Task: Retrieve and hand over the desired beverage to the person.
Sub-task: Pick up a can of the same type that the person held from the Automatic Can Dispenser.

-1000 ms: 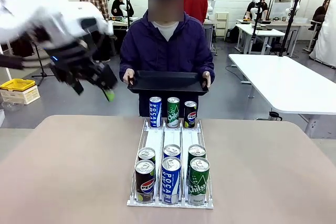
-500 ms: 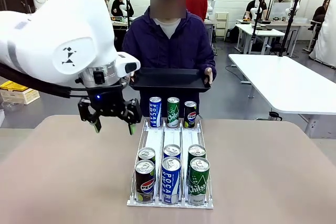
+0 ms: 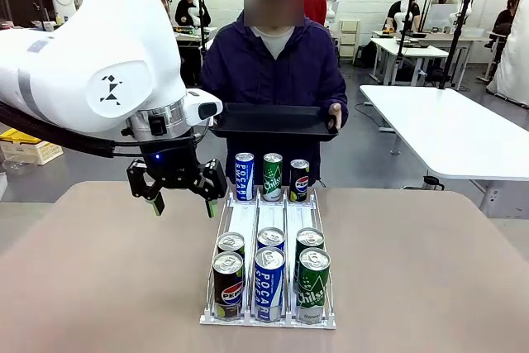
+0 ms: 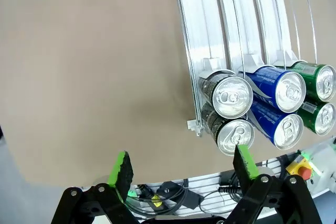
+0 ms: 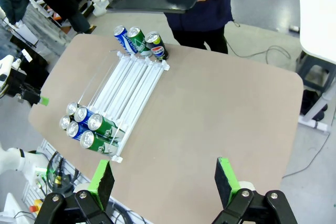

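Our left gripper (image 3: 183, 202), fingers apart, hangs beside a rack (image 3: 245, 222) of cans (image 3: 269, 285) marked Pepsi, "POCA" and "Chils"; our right gripper (image 5: 165, 174) gapes too.

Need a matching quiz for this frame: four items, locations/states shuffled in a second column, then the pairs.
Items
1. black tray
2. left tool
3. front Pepsi can
4. front green can

Place or state
A. right lane of the rack, robot-side end
B. open, over the table, left of the rack
C. held by the person
D. left lane of the rack, robot-side end

Pairs: 1-C, 2-B, 3-D, 4-A
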